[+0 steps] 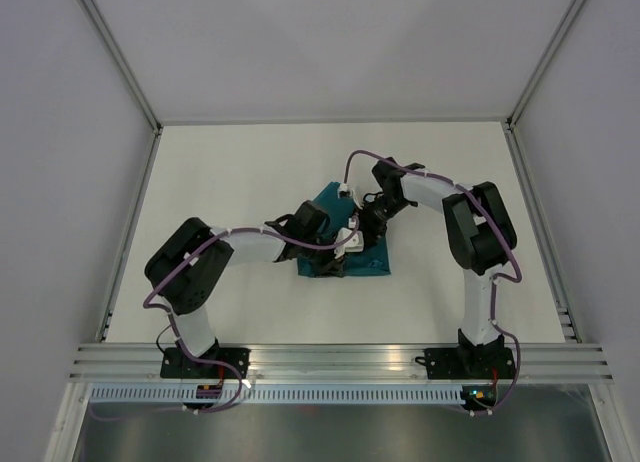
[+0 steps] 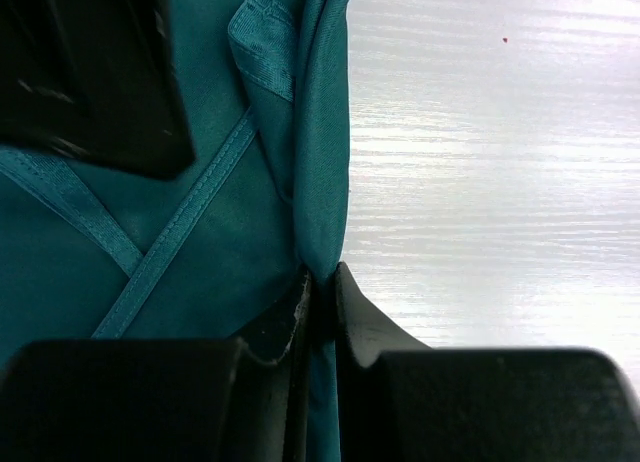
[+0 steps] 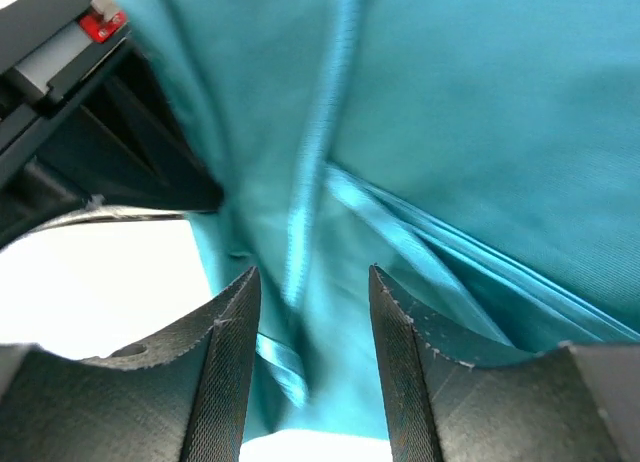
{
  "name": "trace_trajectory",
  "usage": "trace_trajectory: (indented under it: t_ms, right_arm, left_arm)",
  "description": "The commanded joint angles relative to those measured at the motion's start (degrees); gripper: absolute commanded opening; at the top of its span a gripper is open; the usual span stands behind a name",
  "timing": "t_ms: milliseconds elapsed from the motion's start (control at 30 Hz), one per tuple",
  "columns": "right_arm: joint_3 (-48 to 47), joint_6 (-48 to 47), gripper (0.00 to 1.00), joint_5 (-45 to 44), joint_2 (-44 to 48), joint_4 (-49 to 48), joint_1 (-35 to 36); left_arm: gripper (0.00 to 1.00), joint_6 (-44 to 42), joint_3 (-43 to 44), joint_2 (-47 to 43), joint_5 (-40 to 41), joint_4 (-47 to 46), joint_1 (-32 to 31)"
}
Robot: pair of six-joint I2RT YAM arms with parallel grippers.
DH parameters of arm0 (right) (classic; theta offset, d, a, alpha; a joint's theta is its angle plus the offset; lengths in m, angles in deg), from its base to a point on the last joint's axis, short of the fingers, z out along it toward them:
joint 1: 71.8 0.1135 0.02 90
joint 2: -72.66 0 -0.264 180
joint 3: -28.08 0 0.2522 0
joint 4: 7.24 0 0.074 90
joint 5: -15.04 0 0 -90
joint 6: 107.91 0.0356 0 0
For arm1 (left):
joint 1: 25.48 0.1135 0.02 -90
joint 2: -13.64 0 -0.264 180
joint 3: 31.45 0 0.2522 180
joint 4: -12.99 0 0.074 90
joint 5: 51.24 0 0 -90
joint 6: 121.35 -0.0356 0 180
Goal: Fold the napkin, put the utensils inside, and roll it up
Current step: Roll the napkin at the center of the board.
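Left gripper [image 2: 322,317]: The two fingers are almost closed. Only a thin slit shows between them, and they pinch a folded edge of the napkin [image 2: 320,132].
Napkin at the left gripper: The pinched fold comes out from between the fingertips and runs straight ahead. The rest of the teal cloth spreads out to the left of the fingers. Two stitched edges meet on it like a T.
Table [image 2: 480,182]: It is white and bare, just to the right of the left fingers and the fold.
Black shape [image 2: 90,72]: It sits over the cloth, ahead of the left fingers and off to their left. I cannot tell what it is from here.
Right gripper [image 3: 310,372]: The fingers stand apart with a wide gap. They are not squeezing anything.
Napkin at the right gripper: The shiny cloth lies just past the fingertips and fills the gap between them. It spreads ahead and to the right, with a bright stitched edge running away from the gap.
From above: Both grippers are close together over the bunched napkin, near the middle of the table. A teal corner pokes out on the far side of them.
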Motion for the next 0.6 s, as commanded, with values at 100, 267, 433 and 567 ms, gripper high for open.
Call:
trace_trajectory:
  t_ms: [100,267,433,567]
  right_arm:
    - [4.51,5.22,0.54,-1.43,8.51,-13.48,-3.09]
    - [11.63,4.7,0.55,-3.98,16.85,-19.3,-3.18]
    - [18.48,1.72,0.55,-7.14,23.53,-23.52,-2.83]
    - [25.6,-1.28,0.55,-13.11,29.16,-27.91,0.5]
  left_arm:
    - [0.02,4.06,6.36,5.18,-10.63,9.79,2.53]
    - [0.02,5.38,11.02,9.66,-16.61,15.59,4.9]
    - [0.02,6.7,15.77,14.06,-20.92,19.46,6.48]
    - [0.02,6.62,18.32,16.96,-22.68,22.37,7.19]
